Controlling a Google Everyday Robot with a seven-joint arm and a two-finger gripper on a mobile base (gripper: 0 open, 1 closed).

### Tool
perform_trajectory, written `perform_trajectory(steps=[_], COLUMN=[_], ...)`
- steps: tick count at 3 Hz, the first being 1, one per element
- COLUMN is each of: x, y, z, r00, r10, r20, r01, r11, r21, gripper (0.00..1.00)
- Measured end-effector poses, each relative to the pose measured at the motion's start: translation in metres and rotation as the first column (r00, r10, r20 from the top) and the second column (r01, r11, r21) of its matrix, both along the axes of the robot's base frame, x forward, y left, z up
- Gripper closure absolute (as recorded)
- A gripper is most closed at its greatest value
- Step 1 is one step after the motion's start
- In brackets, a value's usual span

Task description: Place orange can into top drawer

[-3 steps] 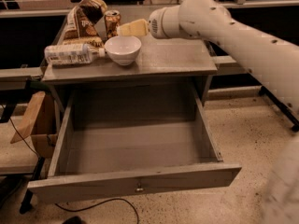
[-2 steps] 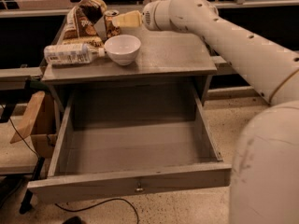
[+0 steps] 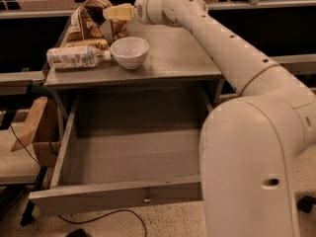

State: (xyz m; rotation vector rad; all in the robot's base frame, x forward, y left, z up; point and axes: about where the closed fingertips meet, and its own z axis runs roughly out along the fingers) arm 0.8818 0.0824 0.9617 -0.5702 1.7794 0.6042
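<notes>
**Obs:** Gripper position?

**Me:** My gripper (image 3: pixel 117 12) is at the back left of the table top (image 3: pixel 177 58). It hangs just above the orange can (image 3: pixel 119 29) and just beside the snack bag (image 3: pixel 81 21). My arm (image 3: pixel 237 58) reaches in from the right foreground and crosses over the table.

**Obs:** Open or closed?

**Me:** Cannot tell. It shows only as a pale yellow shape against the bag. I cannot tell whether it touches the can.

**Obs:** The can?

**Me:** 1 can, standing on the table top at the back left. It is behind the white bowl (image 3: pixel 129 52) and close against the bag. Only its brown side with pale marks shows, and the top is hidden under my gripper. It is well apart from the drawer below.

**Obs:** Drawer?

**Me:** The top drawer (image 3: pixel 128 152) stands wide open toward the camera, with a grey inside. A small knob (image 3: pixel 146 198) sits at the centre of the front panel. My elbow covers the right front corner.

**Obs:** Other items?

**Me:** 1 clear bottle (image 3: pixel 74 57) with a white label lies on its side at the left front of the table, its cap end just beside the bowl. 1 cardboard box (image 3: pixel 37 127) sits on the floor left of the drawer. 1 cable (image 3: pixel 118 214) runs on the floor under the front panel.
</notes>
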Motion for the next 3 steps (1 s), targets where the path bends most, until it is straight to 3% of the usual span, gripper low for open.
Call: perform_trajectory(steps=[3], x=[0.016], y=[0.035], z=[-0.016], r00=[0.9934], r10=[0.08], r20=[-0.082], r01=[-0.08], r11=[0.997], r21=[0.009], gripper=[0.0])
